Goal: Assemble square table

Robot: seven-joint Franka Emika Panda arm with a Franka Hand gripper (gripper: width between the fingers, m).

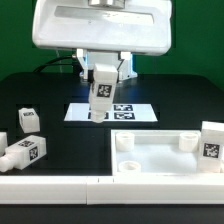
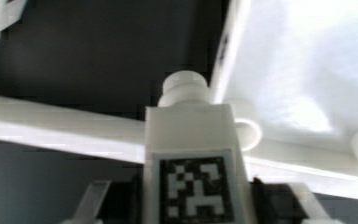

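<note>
My gripper (image 1: 101,82) is shut on a stubby white leg (image 1: 100,100) with a black-and-white tag and holds it upright above the table, over the marker board's near-left part. In the wrist view the leg (image 2: 194,150) stands between my fingers (image 2: 105,200), its round tip pointing away. The white square panel (image 1: 160,160) with raised rim and corner sockets lies at the exterior view's lower right, and it also shows in the wrist view (image 2: 309,80). One leg (image 1: 30,120) lies at the left, another (image 1: 27,152) lies in front of it, and a third (image 1: 212,140) stands by the panel's right edge.
The marker board (image 1: 130,111) lies flat at mid-table under the arm. A long white rail (image 1: 60,186) runs along the table's front edge, and the panel rests against it. A small white piece (image 1: 3,140) shows at the left edge.
</note>
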